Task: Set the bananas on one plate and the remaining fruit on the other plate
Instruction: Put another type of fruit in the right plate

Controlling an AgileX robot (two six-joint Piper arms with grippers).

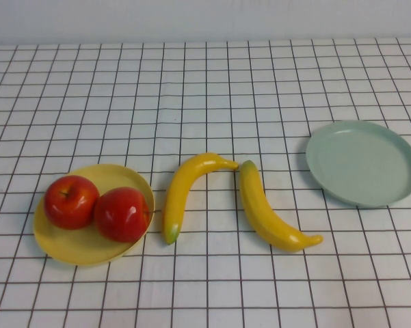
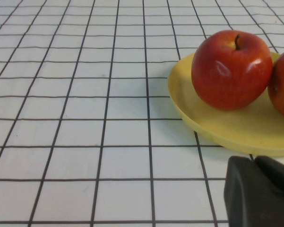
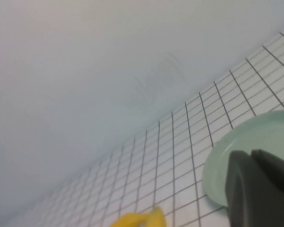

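Observation:
Two red apples [image 1: 70, 201] [image 1: 122, 214] sit side by side on the yellow plate [image 1: 89, 247] at the front left. Two yellow bananas lie on the cloth in the middle, tips nearly touching: one with a greenish tip [image 1: 184, 191], the other [image 1: 267, 210] to its right. The green-blue plate [image 1: 363, 162] is empty at the right. Neither arm shows in the high view. My left gripper [image 2: 253, 160] is shut and empty, low over the cloth beside the yellow plate [image 2: 227, 130] and an apple [image 2: 230, 68]. My right gripper [image 3: 251, 152] is shut and empty, near the green-blue plate [image 3: 217, 163].
A white cloth with a black grid [image 1: 205, 96] covers the whole table. A plain pale wall [image 1: 205, 17] stands behind its far edge. A banana tip [image 3: 142, 219] shows in the right wrist view.

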